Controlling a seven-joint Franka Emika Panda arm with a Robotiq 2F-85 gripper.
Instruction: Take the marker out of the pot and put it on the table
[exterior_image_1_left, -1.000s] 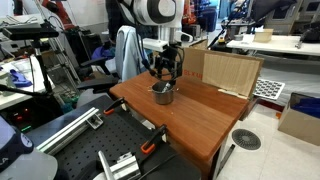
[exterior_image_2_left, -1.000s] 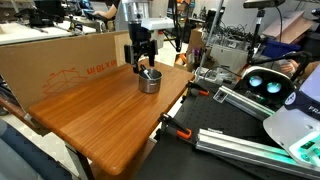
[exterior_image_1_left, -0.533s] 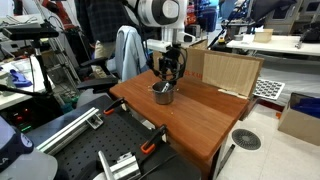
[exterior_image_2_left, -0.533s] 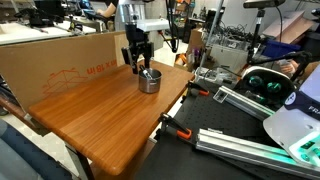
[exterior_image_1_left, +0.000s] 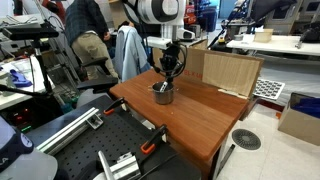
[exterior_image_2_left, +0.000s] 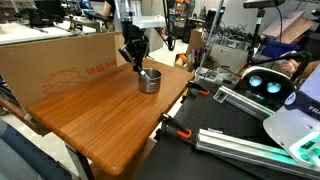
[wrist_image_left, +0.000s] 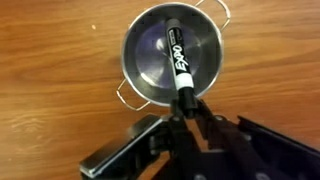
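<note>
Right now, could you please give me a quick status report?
Gripper shut on marker end. Marker still in pot, not yet on table. Nothing seen blocking.

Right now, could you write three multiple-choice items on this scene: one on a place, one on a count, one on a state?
1. Where does the pot stand? A. on the wooden table B. on a white desk C. on the floor
2. How many loop handles has the pot? A. none B. one C. two
3. What is the pincer doing? A. open B. shut on the marker C. gripping the pot's rim
Key: 1A, wood surrounds the pot; 2C, one handle each side; 3B, it clamps the marker's end.
</note>
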